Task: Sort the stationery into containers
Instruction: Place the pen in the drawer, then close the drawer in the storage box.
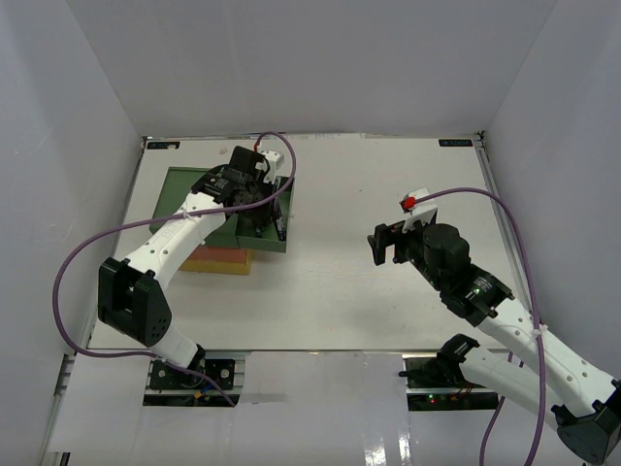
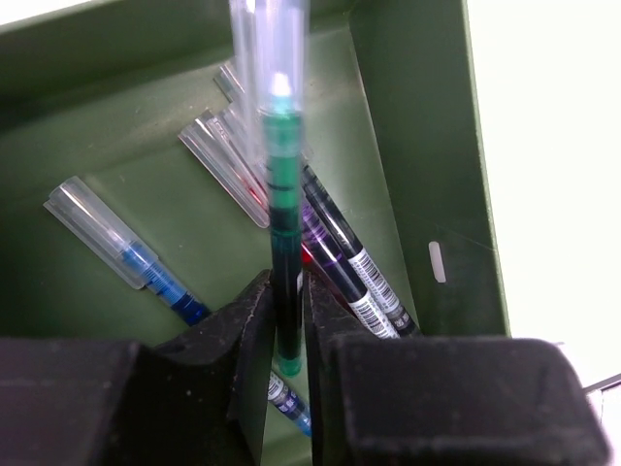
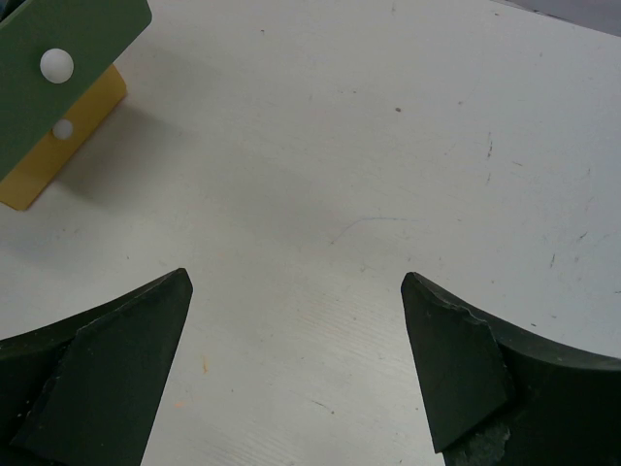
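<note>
Stack (image 1: 182, 189) sits at ten o'clock on the table (image 1: 330, 291). From above the left arm covers most of it, and the red-orange and yellow tiers show only as edges. Green drawer (image 2: 427, 146) is pulled out toward four o'clock, its near end cut off in the left wrist view. Left gripper (image 2: 288, 291) is clamped on a green pen (image 2: 281, 194) above the drawer floor; the pen's far end is blurred. Blue pen (image 2: 146, 267) lies at nine o'clock of the fingers. More pens (image 2: 340, 257) lie at two o'clock, partly hidden by them. Right gripper (image 3: 296, 282) hangs over the table at three o'clock, jaws wide apart, well apart from the stack.
</note>
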You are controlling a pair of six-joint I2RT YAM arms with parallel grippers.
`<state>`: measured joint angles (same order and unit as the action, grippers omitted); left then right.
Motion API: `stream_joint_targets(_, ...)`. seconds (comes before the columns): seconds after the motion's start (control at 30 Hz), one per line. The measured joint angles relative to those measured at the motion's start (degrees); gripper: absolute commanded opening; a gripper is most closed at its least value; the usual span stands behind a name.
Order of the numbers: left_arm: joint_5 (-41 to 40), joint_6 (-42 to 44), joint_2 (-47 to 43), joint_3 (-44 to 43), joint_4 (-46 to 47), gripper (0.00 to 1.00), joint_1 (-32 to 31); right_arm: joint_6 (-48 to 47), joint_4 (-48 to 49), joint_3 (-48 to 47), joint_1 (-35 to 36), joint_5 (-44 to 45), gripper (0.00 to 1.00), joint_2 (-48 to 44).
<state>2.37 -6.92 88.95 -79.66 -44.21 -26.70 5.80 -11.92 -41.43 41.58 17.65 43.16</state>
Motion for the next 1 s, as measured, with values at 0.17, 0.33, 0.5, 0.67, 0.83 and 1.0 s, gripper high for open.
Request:
stream_joint_targets(0.17,-0.02,0.0,0.0,0.0,0.0,0.34,0.0,0.0,0.0,0.0,0.0,0.0,0.95,0.0)
stream_joint_targets(0.33,0.0,-0.02,0.0,-0.02,0.0,0.34,0.0,0.0,0.0,0.0,0.0,0.0,0.95,0.0)
stream_joint_targets(0.5,0.0,-0.02,0.0,-0.68,-0.37,0.4,0.0,0.0,0.0,0.0,0.0,0.0,0.95,0.0)
stream_joint_targets(0.67,0.07,-0.35,-0.11,-3.58,-0.39,0.47,0.0,0.0,0.0,0.0,0.0,-0.52,0.95,0.04)
stream_joint_targets(0.83,0.26,-0.61,-0.66,-8.37,-0.31,0.57,0.0,-0.31,0.2,-0.02,0.0,-2.95,0.96,0.79)
stream_joint_targets(1.0,-0.15,-0.98,-1.27,-11.87,1.22,0.7,0.0,-1.84,1.84,-0.96,-0.02,-8.5,0.98,3.65)
